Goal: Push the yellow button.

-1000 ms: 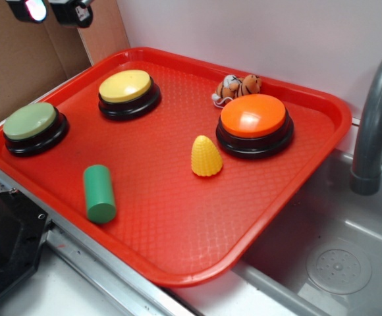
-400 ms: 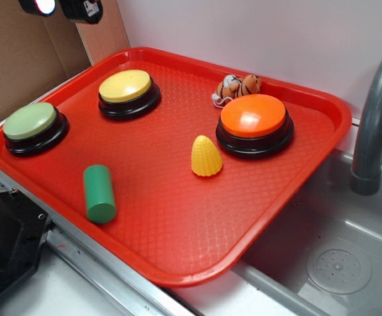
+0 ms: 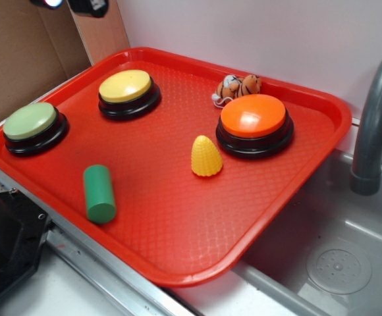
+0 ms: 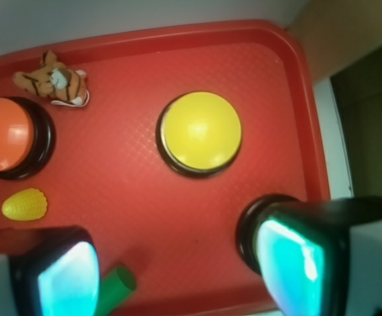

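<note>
- Red tray [image 3: 309, 141]: 3 push buttons, 1 each colour.
- Yellow button [image 3: 125, 85] at 11 o'clock on tray; pale green button [image 3: 29, 121] at 9; orange button [image 3: 253, 116] at 2.
- 1 corn cone [image 3: 206, 157] near centre, 1 green cylinder [image 3: 99, 193] at 7, 1 toy tiger [image 3: 237, 87] at 1.
- Gripper [image 4: 178, 270]: fingers spread, empty, above tray; yellow button lies clear of both tips in wrist view.

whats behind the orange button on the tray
A small striped tiger toy lies behind the orange button, between it and the red tray rim. In the exterior view the button hides the toy's lower edge; the wrist view shows them apart.
</note>
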Motion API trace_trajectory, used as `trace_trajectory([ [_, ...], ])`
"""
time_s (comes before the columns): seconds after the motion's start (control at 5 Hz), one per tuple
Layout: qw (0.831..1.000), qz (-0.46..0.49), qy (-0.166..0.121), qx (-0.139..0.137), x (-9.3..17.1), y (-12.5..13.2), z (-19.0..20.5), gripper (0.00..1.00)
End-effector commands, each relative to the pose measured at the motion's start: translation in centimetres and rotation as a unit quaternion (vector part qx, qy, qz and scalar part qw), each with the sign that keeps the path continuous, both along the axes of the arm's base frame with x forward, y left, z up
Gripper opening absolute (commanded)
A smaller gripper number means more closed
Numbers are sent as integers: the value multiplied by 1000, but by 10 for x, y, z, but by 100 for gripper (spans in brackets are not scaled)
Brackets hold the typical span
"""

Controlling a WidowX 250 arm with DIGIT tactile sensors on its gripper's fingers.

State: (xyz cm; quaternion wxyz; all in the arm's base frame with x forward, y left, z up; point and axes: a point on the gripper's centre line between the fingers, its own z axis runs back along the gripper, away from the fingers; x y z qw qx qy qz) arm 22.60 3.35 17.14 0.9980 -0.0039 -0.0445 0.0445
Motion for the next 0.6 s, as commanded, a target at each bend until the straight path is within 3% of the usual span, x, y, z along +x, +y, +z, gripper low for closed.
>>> trace_trajectory([
  [0.0,999,-44,-8,26,13,-29,6,100],
  [0.4,998,-47,3,32,21,-28,-7,100],
])
